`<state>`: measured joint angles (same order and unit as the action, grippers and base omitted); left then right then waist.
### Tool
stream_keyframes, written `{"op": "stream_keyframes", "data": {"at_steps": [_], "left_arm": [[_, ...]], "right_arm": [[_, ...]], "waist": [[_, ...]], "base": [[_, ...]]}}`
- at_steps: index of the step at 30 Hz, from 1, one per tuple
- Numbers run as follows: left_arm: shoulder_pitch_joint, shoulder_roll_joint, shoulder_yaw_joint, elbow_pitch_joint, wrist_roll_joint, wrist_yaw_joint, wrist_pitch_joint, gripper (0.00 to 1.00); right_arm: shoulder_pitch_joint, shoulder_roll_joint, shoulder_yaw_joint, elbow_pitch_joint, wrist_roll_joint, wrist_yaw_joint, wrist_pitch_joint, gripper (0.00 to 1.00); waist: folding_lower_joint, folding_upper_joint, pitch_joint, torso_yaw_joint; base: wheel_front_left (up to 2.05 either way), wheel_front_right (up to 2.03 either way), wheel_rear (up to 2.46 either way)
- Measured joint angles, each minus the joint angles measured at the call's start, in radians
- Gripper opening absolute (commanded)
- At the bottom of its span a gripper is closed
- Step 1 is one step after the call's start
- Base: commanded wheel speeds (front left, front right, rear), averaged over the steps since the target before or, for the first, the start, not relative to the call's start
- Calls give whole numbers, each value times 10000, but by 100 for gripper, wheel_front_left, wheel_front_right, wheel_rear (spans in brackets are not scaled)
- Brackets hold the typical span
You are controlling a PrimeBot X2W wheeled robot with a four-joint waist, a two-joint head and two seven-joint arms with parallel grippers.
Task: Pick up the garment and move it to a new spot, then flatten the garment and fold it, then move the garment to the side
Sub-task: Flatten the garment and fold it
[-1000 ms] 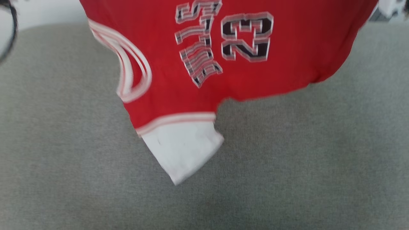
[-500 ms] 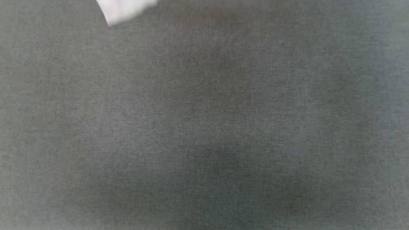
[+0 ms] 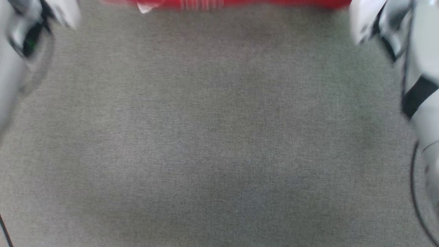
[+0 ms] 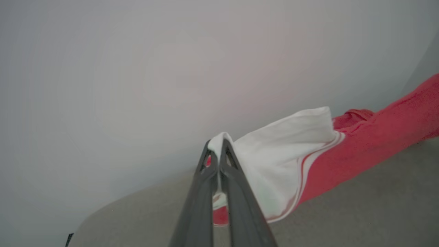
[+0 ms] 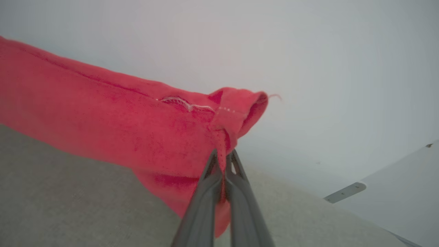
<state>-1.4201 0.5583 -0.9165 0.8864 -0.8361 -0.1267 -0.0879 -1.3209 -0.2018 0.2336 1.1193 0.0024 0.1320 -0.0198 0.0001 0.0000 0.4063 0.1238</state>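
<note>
Red garment [image 5: 103, 127] stretches over the grey table [image 3: 219, 137], long axis running arm to arm: my left end effector [image 4: 217, 147] pinches its white sleeve, my right end effector [image 5: 224, 156] a red corner.

The garment [image 4: 360, 151]: red body, white sleeve, red-and-white striped trim. The fabric surface [image 3: 219, 137]: plain mottled grey.
</note>
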Motion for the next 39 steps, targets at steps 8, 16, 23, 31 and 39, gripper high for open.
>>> {"op": "stream_keyframes", "data": {"at_steps": [8,16,23,31,39], "left_arm": [[2852,1072,-1080,-2583,-2380,-12,3104,0],[5521,2924,-1360,-6374,-3356,1628,4057,0],[7767,4297,-1473,-9503,-3940,3547,3559,0],[9791,5212,-1850,-11169,-4658,4569,3012,0],[10373,5916,-1894,-11906,-4788,4978,2759,0]], "right_arm": [[2265,115,2052,-426,2516,2,1290,0],[4732,-1758,3655,-3774,5248,0,2913,0],[7116,-3567,3578,-6688,6650,0,4148,0],[10094,-4694,2727,-9342,7421,0,5659,0],[12496,-4564,894,-11150,7336,0,6374,0]], "waist": [[-1,0,-742,137],[0,1,-1326,101],[0,0,-1648,88],[0,1,-1926,103],[0,1,-1974,90]], "base": [[0,0,0],[0,0,0],[0,0,0],[0,0,0],[0,0,0]]}}
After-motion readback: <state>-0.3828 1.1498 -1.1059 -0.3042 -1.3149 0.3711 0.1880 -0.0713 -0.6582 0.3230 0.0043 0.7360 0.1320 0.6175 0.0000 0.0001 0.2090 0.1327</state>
